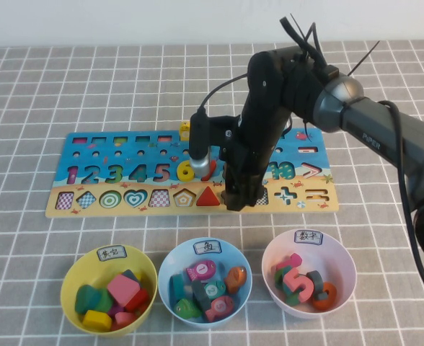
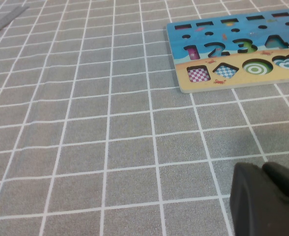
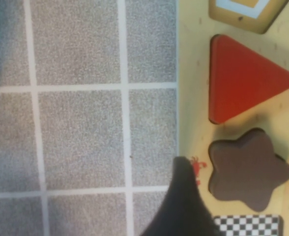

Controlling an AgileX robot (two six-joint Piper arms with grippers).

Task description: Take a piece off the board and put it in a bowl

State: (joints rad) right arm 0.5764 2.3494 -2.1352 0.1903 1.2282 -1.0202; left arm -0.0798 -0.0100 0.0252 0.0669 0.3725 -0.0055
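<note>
Right gripper (image 1: 239,200) spread wide, low over long wooden puzzle board (image 1: 68,209). Small brown star-shaped wooden piece (image 3: 247,169) sits in slot beside red triangle (image 3: 243,81). Fingers off-centre: might slip, or nudge triangle. Left gripper (image 2: 262,201) parked aside, can't tell.

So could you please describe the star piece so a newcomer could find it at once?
On the long puzzle board, follow the sandy bottom row to the red triangle. Beside it sits the star piece, under the open right gripper: dark brown with five rounded points. The left gripper hovers off-board.
</note>
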